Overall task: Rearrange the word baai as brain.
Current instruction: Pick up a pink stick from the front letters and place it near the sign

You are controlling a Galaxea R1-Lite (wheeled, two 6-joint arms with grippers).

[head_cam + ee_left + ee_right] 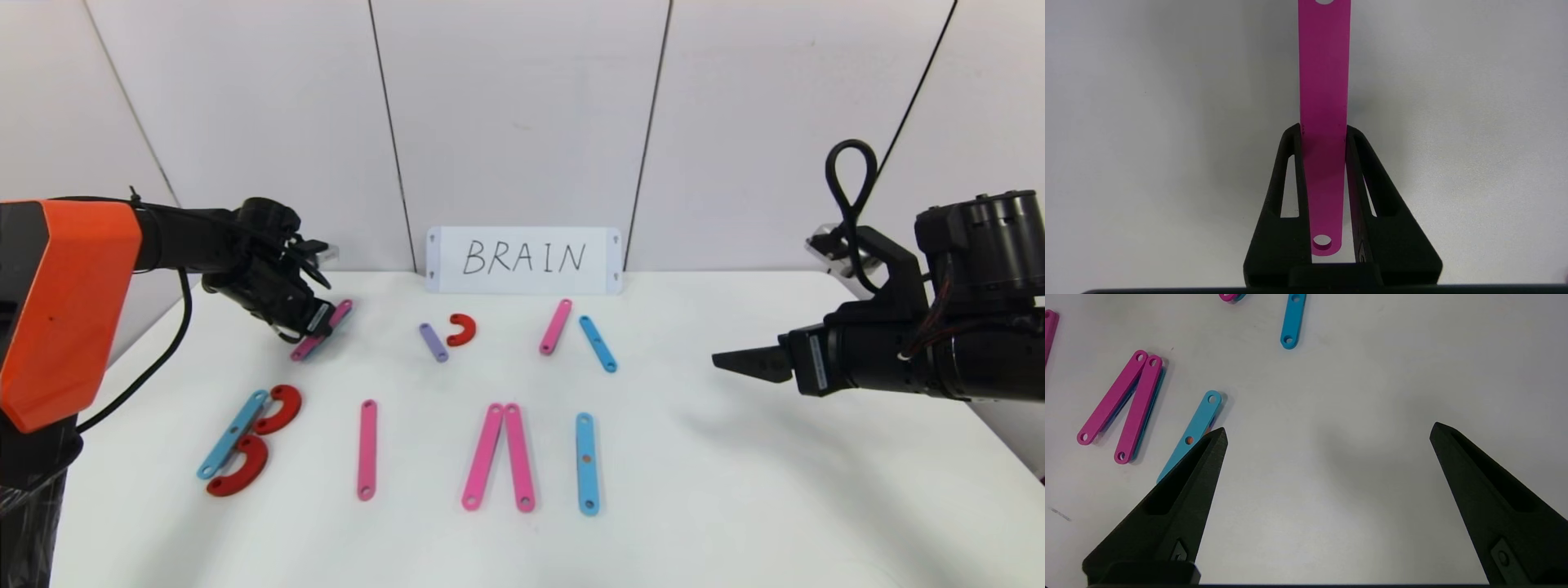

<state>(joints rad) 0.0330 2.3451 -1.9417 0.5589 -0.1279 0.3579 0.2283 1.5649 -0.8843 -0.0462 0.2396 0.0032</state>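
My left gripper (320,322) is at the table's far left, shut on a pink strip (341,310). In the left wrist view its fingers (1294,163) flank the pink strip (1324,81) at both edges, with the gripper (1324,128) closed on it. The front row holds a blue strip (233,434) with two red arcs (280,408), a lone pink strip (366,449), two pink strips (498,456) meeting at the top, and a blue strip (586,463). My right gripper (739,361) hovers open and empty at the right; it also shows in the right wrist view (1329,433).
A white card (523,259) reading BRAIN stands at the back. In front of it lie a short purple strip (433,342), a red arc (462,329), a pink strip (555,327) and a blue strip (598,344). The table edge runs close on the right.
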